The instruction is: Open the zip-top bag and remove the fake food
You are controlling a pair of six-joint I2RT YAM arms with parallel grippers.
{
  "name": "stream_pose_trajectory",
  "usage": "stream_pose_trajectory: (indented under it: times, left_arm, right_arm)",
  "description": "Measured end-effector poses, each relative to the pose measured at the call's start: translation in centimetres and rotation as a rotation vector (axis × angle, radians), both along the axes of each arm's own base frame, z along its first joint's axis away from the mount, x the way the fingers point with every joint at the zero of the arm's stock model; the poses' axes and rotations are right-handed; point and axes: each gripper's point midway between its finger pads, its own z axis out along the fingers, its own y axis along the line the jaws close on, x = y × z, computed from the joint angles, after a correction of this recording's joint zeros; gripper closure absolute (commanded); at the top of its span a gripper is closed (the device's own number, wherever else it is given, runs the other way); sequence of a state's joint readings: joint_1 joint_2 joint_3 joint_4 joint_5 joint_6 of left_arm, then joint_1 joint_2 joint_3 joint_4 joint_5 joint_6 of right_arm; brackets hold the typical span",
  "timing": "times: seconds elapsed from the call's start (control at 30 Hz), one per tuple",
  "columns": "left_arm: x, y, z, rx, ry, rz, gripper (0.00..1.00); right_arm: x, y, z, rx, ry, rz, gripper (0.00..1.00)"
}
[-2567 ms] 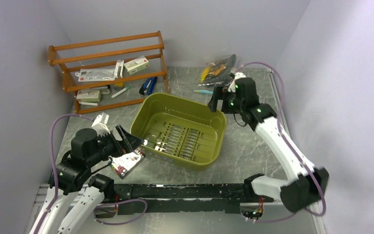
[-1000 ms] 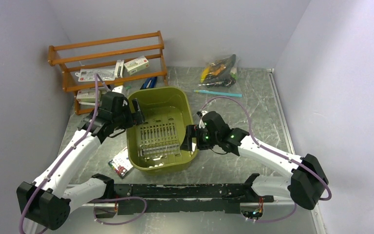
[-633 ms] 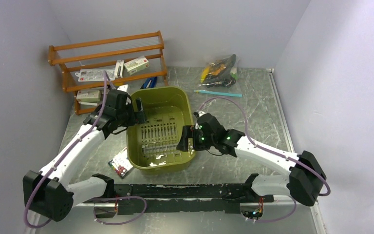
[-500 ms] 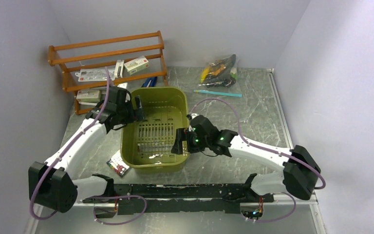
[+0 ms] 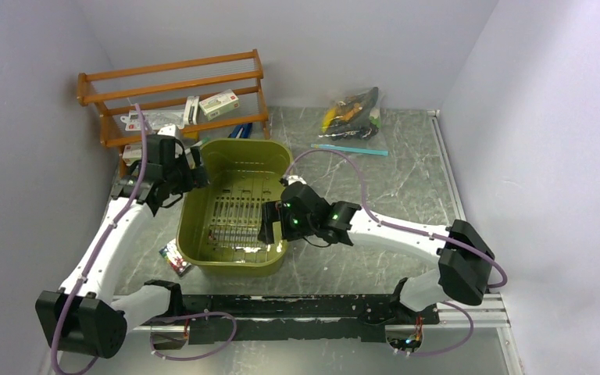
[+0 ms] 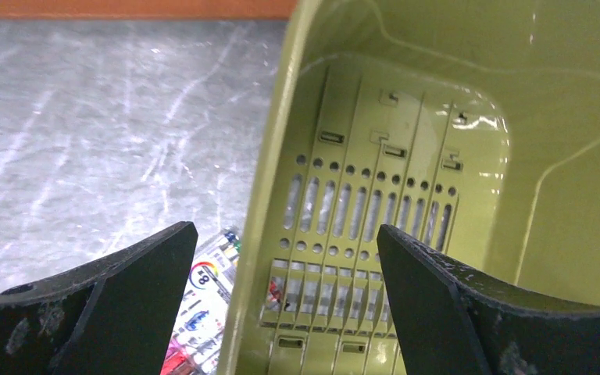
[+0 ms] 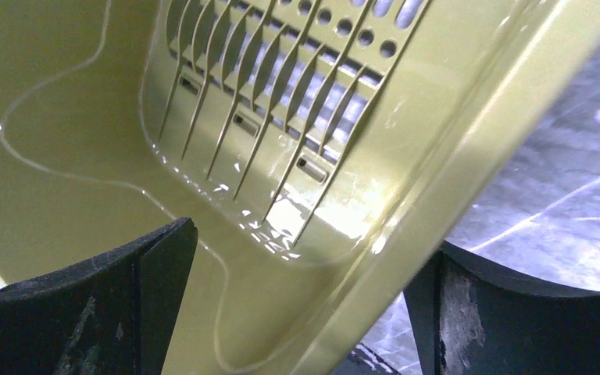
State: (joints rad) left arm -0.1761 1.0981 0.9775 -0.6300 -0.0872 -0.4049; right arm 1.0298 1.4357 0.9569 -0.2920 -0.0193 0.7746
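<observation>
The bag [image 5: 353,109], toy food [image 5: 330,117] inside it, lies at the table's [image 5: 414,180] far edge, well apart from both arms (whether its mouth is sealed, I cannot tell). The left claw [image 6: 281,258] is spread wide astride the green basket's [image 5: 242,156] left wall, and the right claw [image 7: 297,266] is spread astride its right wall.

Clear zip-top bag [image 5: 359,108] lying at the back, fake food [image 5: 330,117] inside
</observation>
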Motion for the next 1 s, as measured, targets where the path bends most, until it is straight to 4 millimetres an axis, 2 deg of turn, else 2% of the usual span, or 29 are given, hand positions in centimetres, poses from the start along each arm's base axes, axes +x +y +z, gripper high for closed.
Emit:
stream_pose_trajectory:
  times: [0.2, 0.3, 0.47, 0.57, 0.67, 0.73, 0.8, 0.9, 1.0]
  left_arm:
    - [0.0, 2.0, 2.9, 0.057, -0.036, 0.067, 0.01]
    - [-0.6, 2.6, 4.6, 0.067, -0.08, 0.091, 0.01]
    - [-1.8, 2.7, 7.0, 0.048, -0.13, 0.095, 0.01]
    - [-2.5, 1.0, 8.6, -0.026, -0.178, 0.019, 0.01]
    - [-3.3, -1.6, 10.5, -0.143, -0.233, -0.095, 0.01]
    - [-3.7, -4.0, 12.0, -0.245, -0.268, -0.195, 0.01]
    - [-4.0, -5.5, 12.9, -0.308, -0.281, -0.266, 0.01]
    - [-4.4, -7.1, 13.8, -0.372, -0.289, -0.34, 0.01]
    - [-4.9, -8.5, 14.5, -0.42, -0.292, -0.403, 0.01]
  right_arm:
    - [2.4, -1.0, 2.3, -0.013, -0.09, -0.072, 0.0]
    - [2.9, -1.4, 3.2, 0.012, -0.107, -0.088, 0.01]
    - [2.1, -0.8, 2.4, 0.035, -0.08, -0.034, 0.04]
    - [1.6, 0.2, 2.4, 0.06, -0.073, 0.031, 0.04]
    - [1.2, 1.3, 2.8, 0.083, -0.061, 0.088, 0.02]
    - [0.7, 2.1, 3.5, 0.129, -0.061, 0.141, 0.02]
    - [0.2, 2.6, 4.4, 0.185, -0.069, 0.183, 0.01]
    - [-0.2, 2.7, 5.7, 0.235, -0.086, 0.222, 0.01]
    - [-0.1, 2.5, 5.9, 0.235, -0.096, 0.223, 0.02]
